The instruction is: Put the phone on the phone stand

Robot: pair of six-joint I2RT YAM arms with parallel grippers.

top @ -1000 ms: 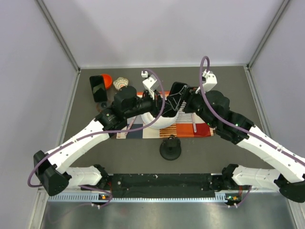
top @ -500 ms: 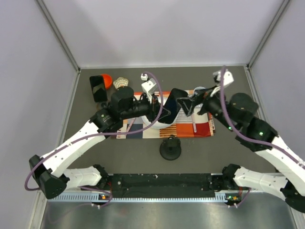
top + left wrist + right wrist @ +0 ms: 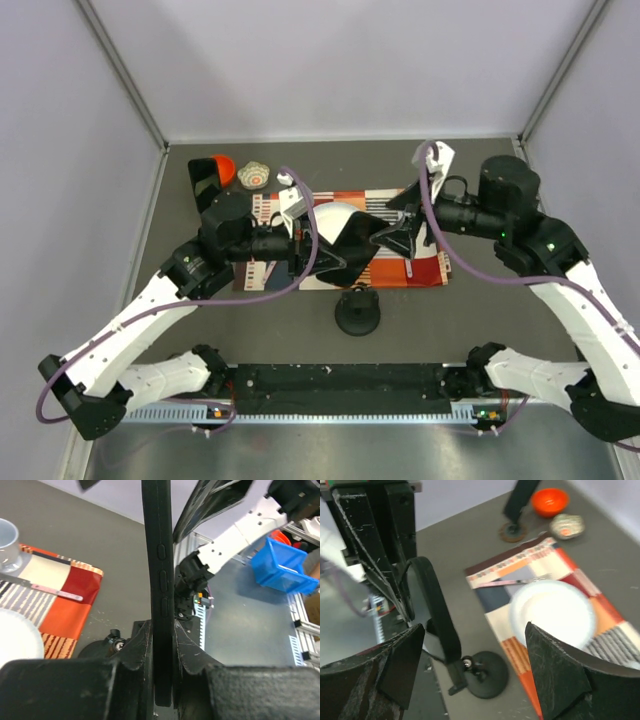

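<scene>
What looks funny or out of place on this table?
Nothing looks spilled or broken. The one odd thing is the phone: it stands on its thin edge in the air, pinched by the left end effector, over the striped placemat, near the phone stand in front of the placemat.

An orange bowl (image 3: 225,168) sits just right of the dark object in the back left corner; bare table (image 3: 176,205) lies left.
</scene>
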